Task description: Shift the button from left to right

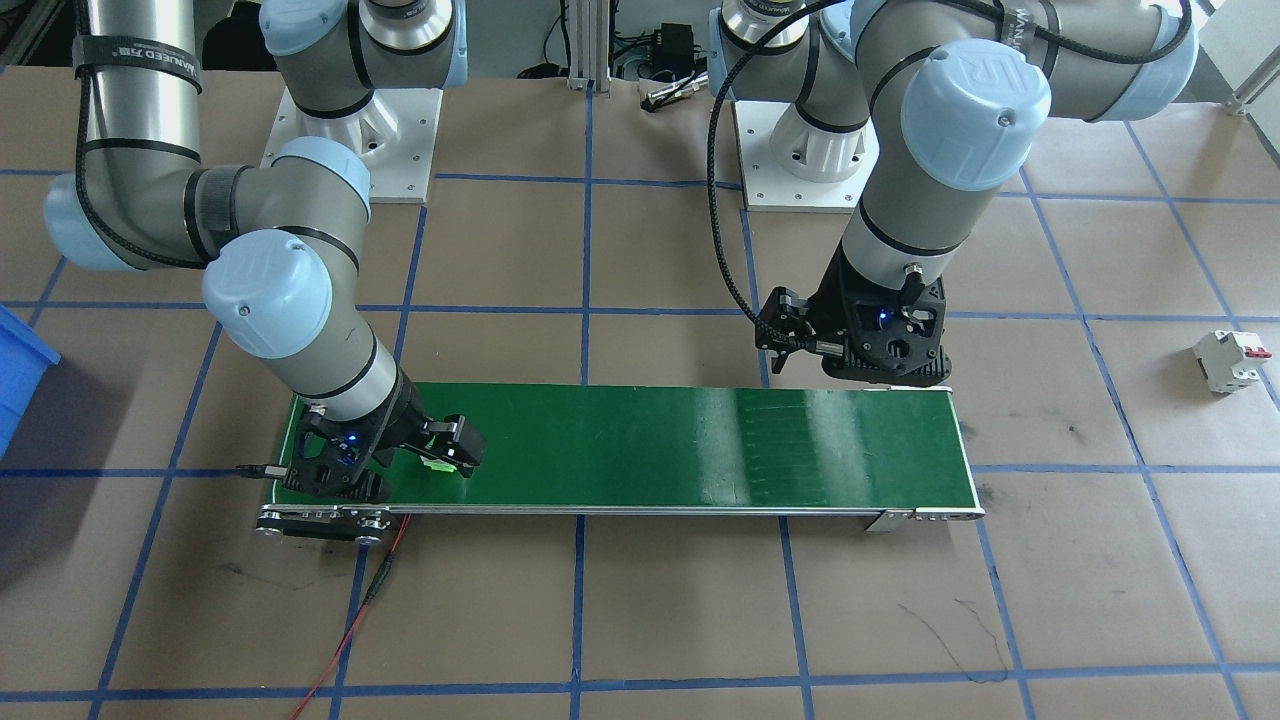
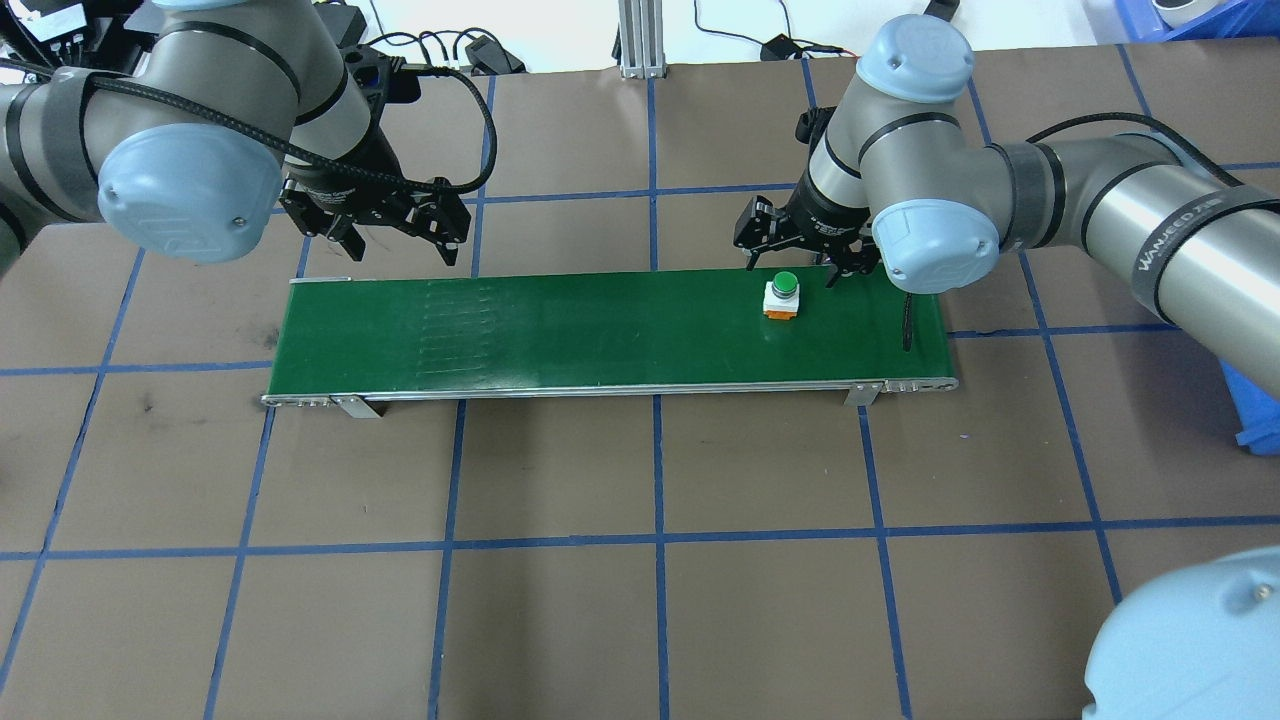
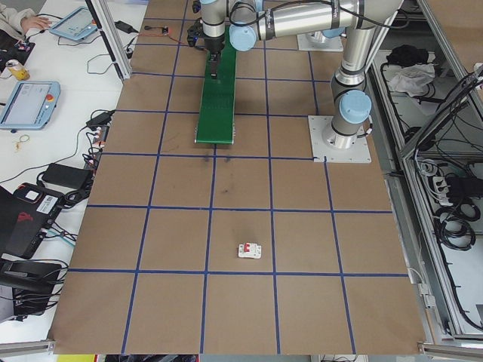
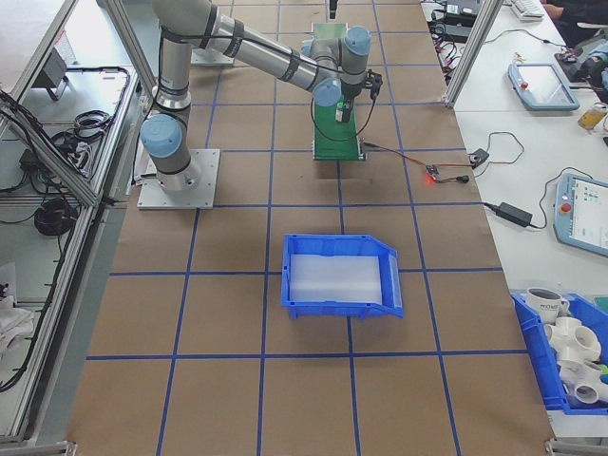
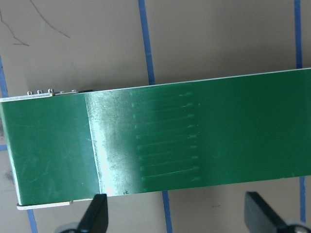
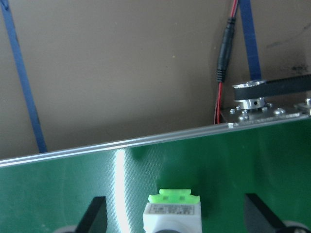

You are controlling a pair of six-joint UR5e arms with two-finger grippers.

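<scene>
The right gripper [image 2: 805, 262] stands at the belt's [image 2: 600, 330] back edge, over its right end, with its jaws spread wide apart and gripping nothing. In the right wrist view the two fingertips [image 6: 96, 213] show at either side of the button [image 6: 172, 213], each clear of it. The button [image 2: 782, 297] sits upright on the belt near the right end, just in front of that gripper, green cap up, on a white body. In the front-facing view the right gripper [image 1: 440, 450] hides most of it, and only a light-green bit shows between the fingers.

The left gripper [image 2: 385, 225] hangs high over the belt's left end, its jaws also wide apart and empty. The left wrist view looks straight down on that end of the belt [image 5: 160, 141], with both fingertips [image 5: 95, 213] at the bottom of the view, near the belt's edge, and bare brown table between them.

The belt is a long green conveyor lying across the middle of the table [image 2: 650, 560], which is covered in brown paper with a grid of blue tape. A red and black wire [image 1: 350, 620] runs from the belt's right end toward the back of the table. A white breaker [image 1: 1230, 358] with a red lever lies well left of the belt. A blue bin [image 4: 342, 275] sits well right of the belt.
</scene>
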